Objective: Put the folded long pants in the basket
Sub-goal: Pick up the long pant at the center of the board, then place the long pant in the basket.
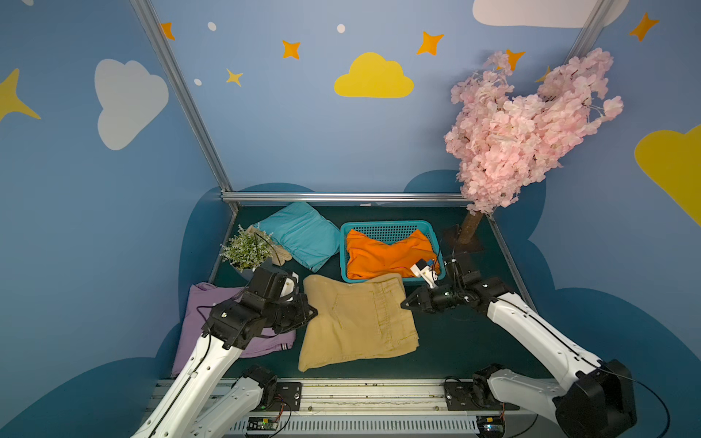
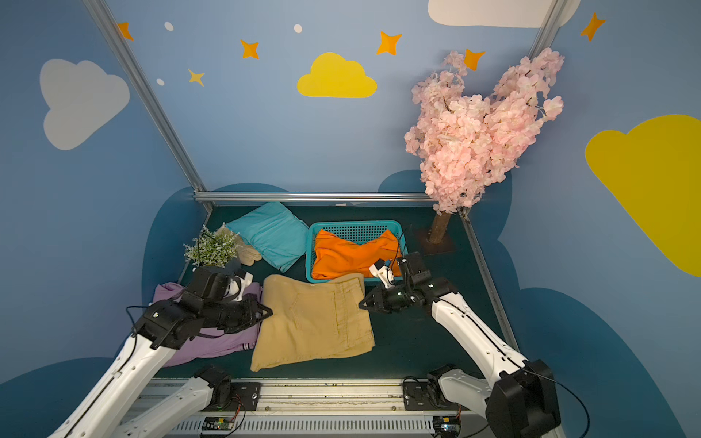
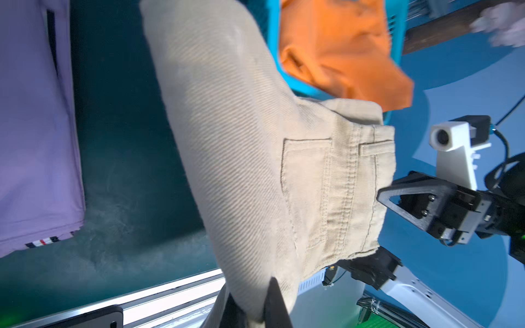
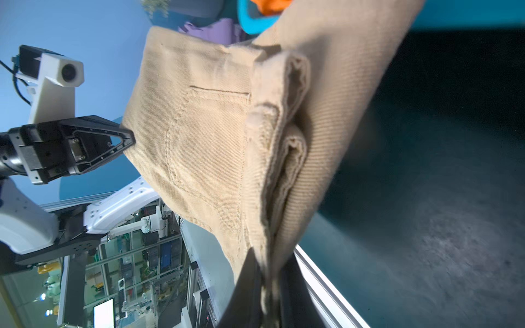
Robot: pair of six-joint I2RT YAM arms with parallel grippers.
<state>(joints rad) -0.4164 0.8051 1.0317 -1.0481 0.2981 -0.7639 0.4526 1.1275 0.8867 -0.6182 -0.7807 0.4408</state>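
**Operator:** What's on the desk, biggest first?

**Spotter:** Your desk (image 1: pixel 455 341) is dark green, with a pink blossom tree (image 1: pixel 523 129) standing at its far right corner. The khaki pants (image 1: pixel 356 322) are the largest cloth, spread in the middle on your side. In both top views their far edge covers the near rim of the basket (image 1: pixel 387 223). The lilac pants (image 1: pixel 197 314) lie flat to their left, striped cuff toward you, partly hidden by your left arm. The turquoise pants (image 1: pixel 303 235) lie at the far left, just beside the basket.

**Operator:** And the basket itself?

**Spotter:** It sits at the far centre with the orange pants (image 1: pixel 379 258) inside. In the left wrist view one orange corner overhangs the rim. A potted plant (image 1: pixel 246 250) and a beige glove (image 1: pixel 282 254) sit beside the turquoise pants.

**Operator:** My grippers?

**Spotter:** Your left gripper (image 1: pixel 313 311) is clenched on the left edge of the khaki pants. The left wrist view shows cloth pinched between its fingers (image 3: pixel 277 306). Your right gripper (image 1: pixel 404 304) is clenched on the right edge, with the folded layers nipped between its fingers (image 4: pixel 244 289).
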